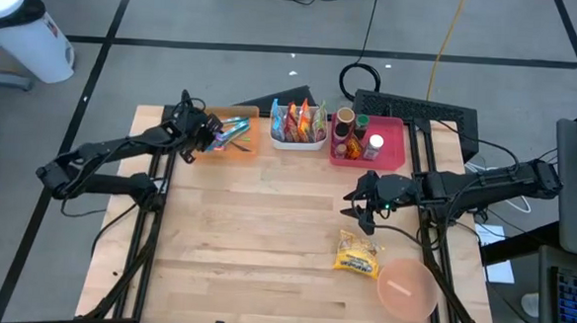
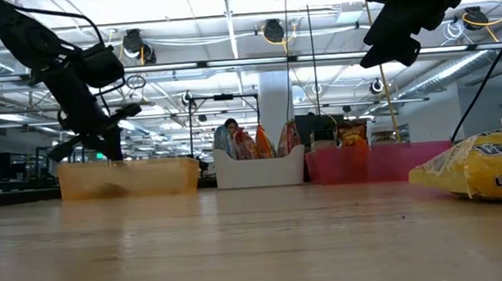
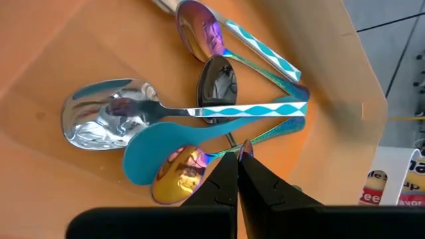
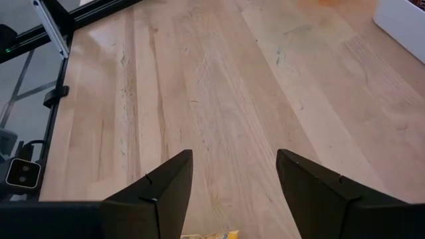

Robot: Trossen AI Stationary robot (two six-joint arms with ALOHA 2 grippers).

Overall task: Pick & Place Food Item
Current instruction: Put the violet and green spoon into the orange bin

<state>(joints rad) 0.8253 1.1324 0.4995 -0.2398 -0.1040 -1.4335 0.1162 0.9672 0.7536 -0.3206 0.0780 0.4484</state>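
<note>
right gripper (image 1: 357, 211) hangs above the noodle packet (image 1: 357, 254), jaws apart, empty; left gripper (image 1: 214, 138) over the orange bin (image 1: 248, 149), jaws together.

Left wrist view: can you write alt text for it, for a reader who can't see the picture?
The left gripper, shut, hangs over an orange bin holding a pile of spoons. A shiny silver spoon with a teal-patterned handle lies across a teal spoon, a gold-tinted spoon and a dark spoon; whether the gripper pinches one is unclear.
</note>
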